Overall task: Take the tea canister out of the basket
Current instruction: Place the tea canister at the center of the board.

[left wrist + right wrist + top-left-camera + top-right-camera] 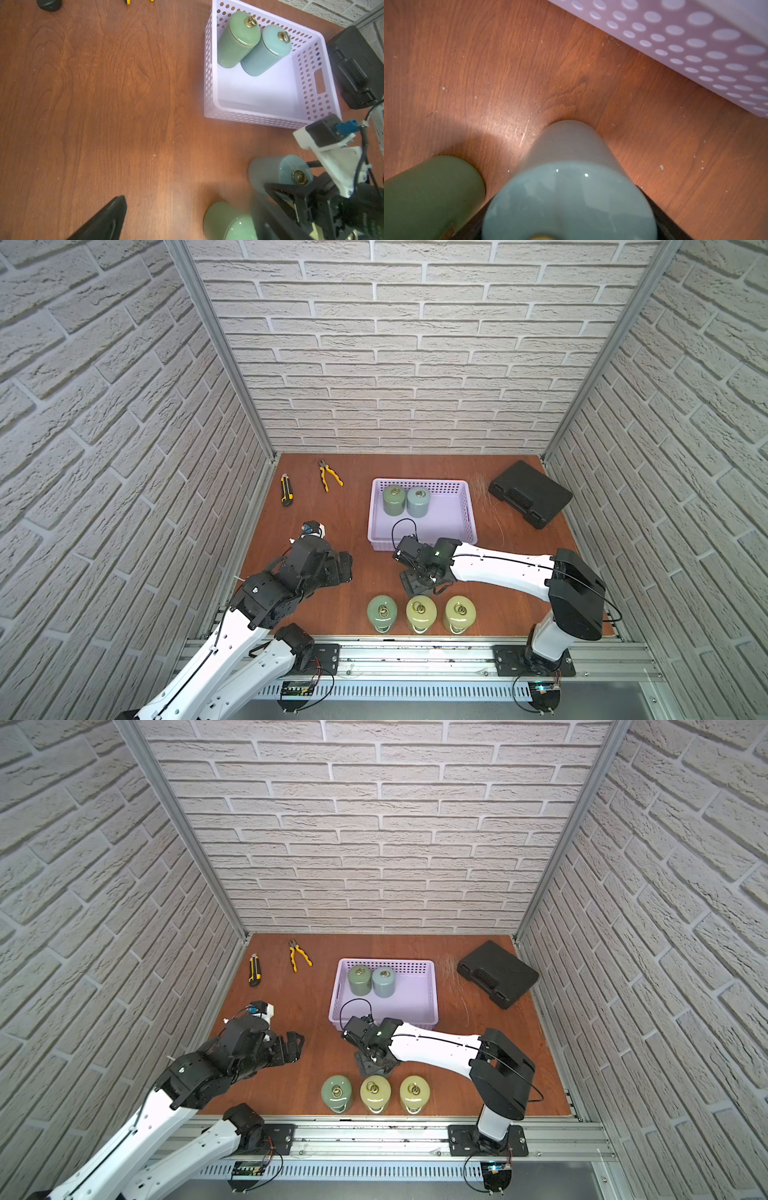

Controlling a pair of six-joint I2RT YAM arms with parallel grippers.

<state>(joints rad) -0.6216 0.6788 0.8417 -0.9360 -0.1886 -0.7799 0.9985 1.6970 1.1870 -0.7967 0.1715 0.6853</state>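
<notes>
Your R gripper (pixel 420 580) sits just near of the basket (pixel 440 524), btwn its near wall and the near row of canisters. It points down w/ jaws set wide and clamped on the blue-grey tea canister (pixel 276 172). In the R wrist view that canister fills the gap btwn the dark fingers (pixel 663 209), lid end twd the camera, base down by the table (pixel 488 72). So it's outside the basket, roughly upright, close to the perforated near wall but w/ bare wood btwn them. You can't tell if the base rests on the wood or hangs just above it, and in both top views the wrist hides it. Your L gripper (pixel 343 568) hovers over bare table to the left, jaws wide apart, nothing in them; the L wrist view catches both fingertips. Inside the basket, a green canister (pixel 394 499) and a pale blue canister (pixel 417 502) stand side by side in the far-left corner, touching. The near row has a dull green canister (pixel 382 612) and two yellow-green canisters (pixel 421 612) (pixel 459 612), all upright w/ gaps btwn them; the held one is near the dull green one, not touching. Far left lie a utility knife (pixel 286 490) and pliers (pixel 329 475); far right, a black case (pixel 530 493).
</notes>
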